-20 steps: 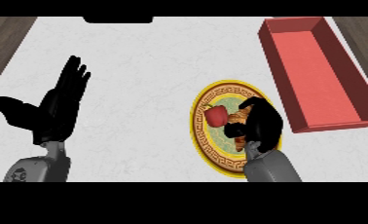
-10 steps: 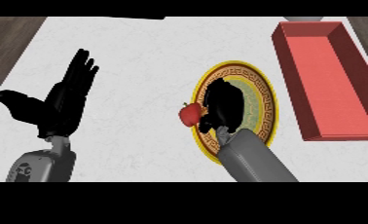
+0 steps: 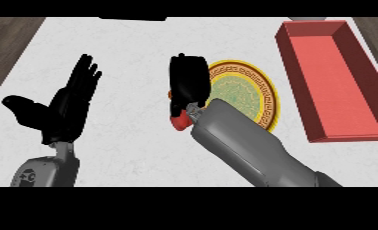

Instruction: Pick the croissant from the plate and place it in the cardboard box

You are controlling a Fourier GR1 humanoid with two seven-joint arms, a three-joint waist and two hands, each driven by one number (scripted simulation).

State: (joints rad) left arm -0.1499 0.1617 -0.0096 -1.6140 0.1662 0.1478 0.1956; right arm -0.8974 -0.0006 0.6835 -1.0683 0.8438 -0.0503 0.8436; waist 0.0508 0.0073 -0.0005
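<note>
While my left hand (image 3: 65,106) rests open at the left side of the white tabletop (image 3: 140,39), fingers straight and pointing up and away, thumb spread toward the left edge, it touches nothing. Its grey forearm (image 3: 46,170) comes up from the lower left corner.

Further right, near the middle, my right hand (image 3: 188,81) sits just off the left rim of the plate (image 3: 247,96), its fingers curled downward over something small. Only a red and orange bit (image 3: 178,122) shows beneath the hand at the wrist side, with another sliver at the hand's left edge; I cannot make out from this whether it is the croissant, since the hand hides most of it. It seems to be held over the tabletop beside the plate rather than on the plate. My right forearm (image 3: 251,149) runs in from the lower right and covers the plate's lower left part.

The plate is round, with a yellow patterned rim and a pale green middle, and its visible surface carries nothing. Right of it, apart from the plate, lies the long red box (image 3: 325,76), open at the top, reaching toward the far right corner
</note>
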